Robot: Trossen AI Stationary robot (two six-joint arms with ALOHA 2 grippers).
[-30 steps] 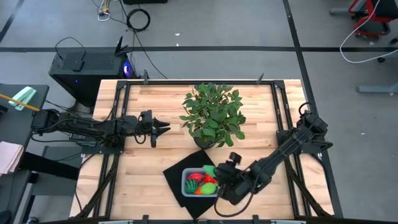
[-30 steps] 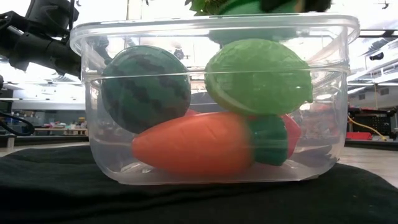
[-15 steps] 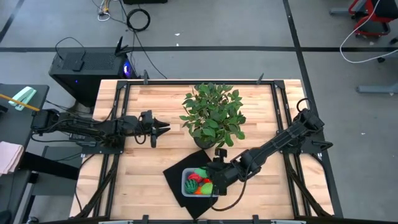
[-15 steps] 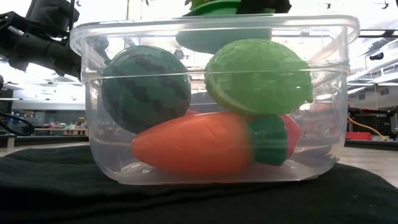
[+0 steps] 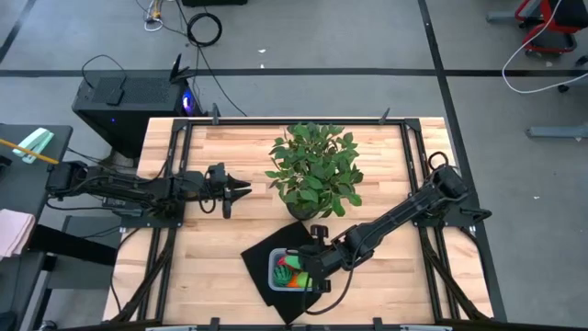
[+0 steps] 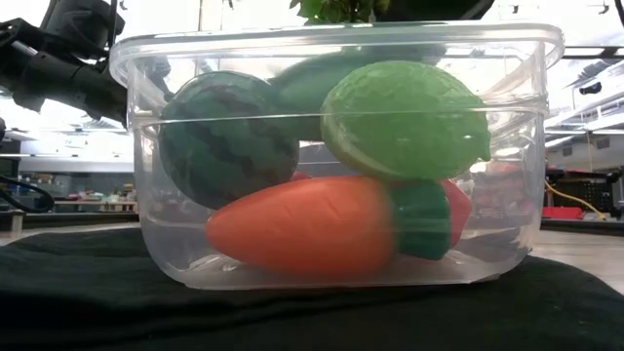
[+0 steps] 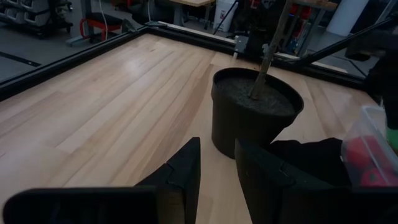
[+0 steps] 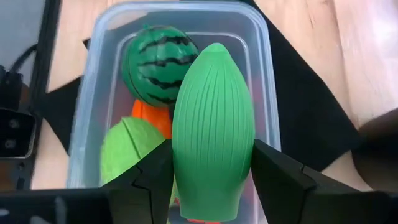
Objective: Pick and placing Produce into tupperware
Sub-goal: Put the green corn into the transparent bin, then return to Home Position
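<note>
Wooden table [image 5: 211,239] under both arms, grey floor all around, and the action is at the front edge. Right gripper [image 8: 211,180] is clamped on a ribbed green piece [image 8: 213,127], fingers [image 8: 283,180] pressed to both its sides, and it hangs right over the open tub [image 8: 102,93]. From above, that gripper [image 5: 310,262] sits over the tub [image 5: 276,269] on the black mat [image 5: 262,250].

Inside the tub: a striped watermelon ball [image 8: 159,62] at one end, an orange carrot [image 8: 152,115] below it, a light yellow-green piece [image 8: 134,146] beside the carrot. The level view shows the ball [image 6: 226,136] and the yellow-green piece [image 6: 405,119] resting on top of the carrot [image 6: 302,226], with a bit of red [image 6: 456,207] behind, and a blurred green shape dipping in at the rim behind them.

Potted plant [image 5: 314,168] stands just behind the mat.

Left gripper [image 5: 234,190] waits well apart on the table's left side, pointing at the plant's pot [image 7: 255,112], fingers [image 7: 180,174] only slightly parted and holding nothing.
</note>
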